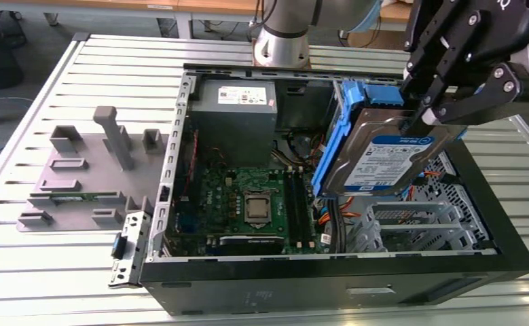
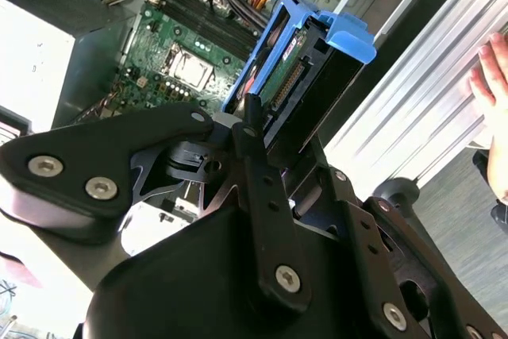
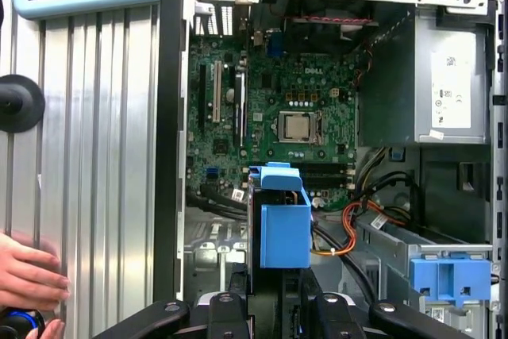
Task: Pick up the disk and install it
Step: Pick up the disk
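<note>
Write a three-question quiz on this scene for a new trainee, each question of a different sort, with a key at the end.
1. True or false: the disk hangs tilted over the open computer case.
2. What is the gripper shut on? A: the disk. B: an orange cable. C: the power supply.
3. Fill in: in the exterior view, the grey stand sits on the case's ____ side.
Key: 1 true; 2 A; 3 left, meaning the exterior view's left.
</note>
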